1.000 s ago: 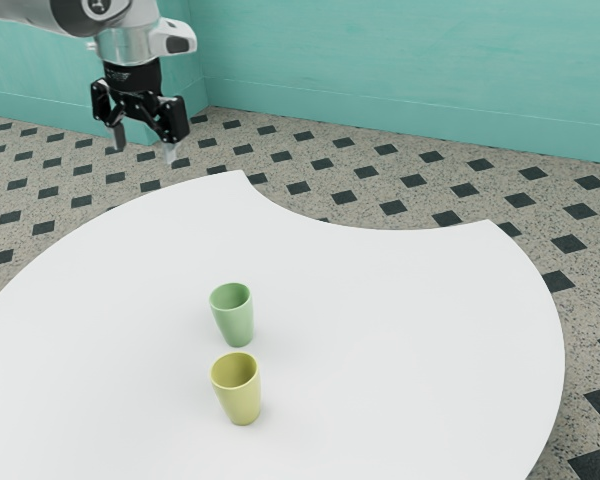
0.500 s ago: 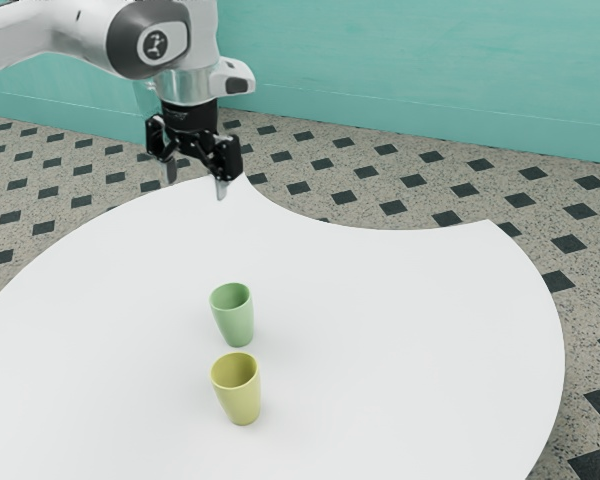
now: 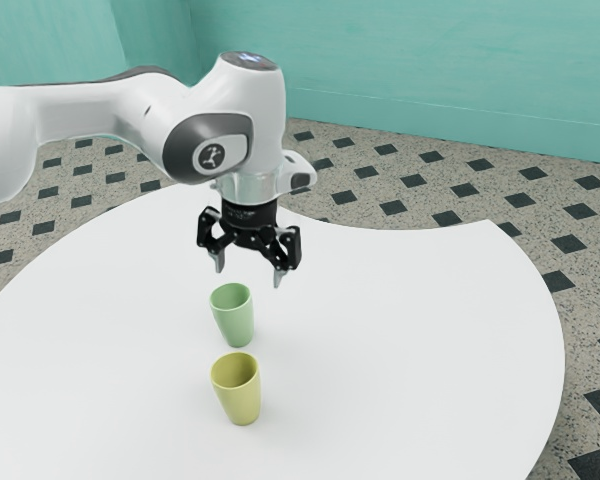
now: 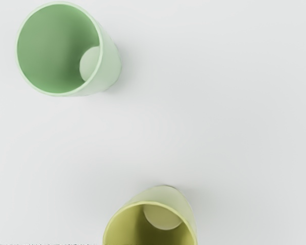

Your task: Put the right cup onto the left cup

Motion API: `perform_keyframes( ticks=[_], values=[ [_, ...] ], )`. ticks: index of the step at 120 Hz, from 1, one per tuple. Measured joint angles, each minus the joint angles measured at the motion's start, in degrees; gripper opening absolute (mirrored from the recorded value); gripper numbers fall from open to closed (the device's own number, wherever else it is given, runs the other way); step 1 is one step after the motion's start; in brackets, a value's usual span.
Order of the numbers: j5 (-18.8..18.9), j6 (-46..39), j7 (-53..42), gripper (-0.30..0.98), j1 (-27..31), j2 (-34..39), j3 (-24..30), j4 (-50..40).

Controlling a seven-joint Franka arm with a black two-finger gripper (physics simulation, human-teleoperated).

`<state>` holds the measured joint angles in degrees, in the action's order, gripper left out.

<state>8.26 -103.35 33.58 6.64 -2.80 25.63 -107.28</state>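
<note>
My gripper (image 3: 247,276) hangs over the table in the exterior view, fingers spread apart, with nothing between them. Below it a green cup (image 3: 236,322) stands upright on the tabletop. A yellow cup (image 3: 240,396) stands upright close by, nearer the exterior view's lower edge, with a small gap between the two. From the wrist camera I look down into the green cup (image 4: 56,51) and the yellow cup (image 4: 153,222); both look hollow, and bare tabletop separates them.
The white round table (image 3: 400,340) has a curved notch cut into its far edge. Behind it lie a patterned floor (image 3: 540,200) and a teal wall (image 3: 440,70). My arm reaches in from the exterior view's left.
My arm has swung from the exterior view's upper left toward its right and down, bringing the open gripper over the table near the green cup. Both cups have stayed put.
</note>
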Motion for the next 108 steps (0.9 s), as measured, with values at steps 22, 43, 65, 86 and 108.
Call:
perform_keyframes(
  ticks=[22,43,65,86,108],
  values=[
    [-2.3,-7.7,6.1,0.69,1.1,3.8,0.0,-9.9],
    [-3.5,-15.0,11.5,0.69,2.1,4.8,1.3,-15.3],
    [-3.8,-19.8,17.2,0.69,1.3,4.5,4.0,-16.8],
    [-4.2,-22.6,21.9,0.69,-1.5,4.9,4.7,-19.6],
    [-5.2,-23.7,25.6,0.69,0.0,6.2,4.7,-21.2]
  ],
)
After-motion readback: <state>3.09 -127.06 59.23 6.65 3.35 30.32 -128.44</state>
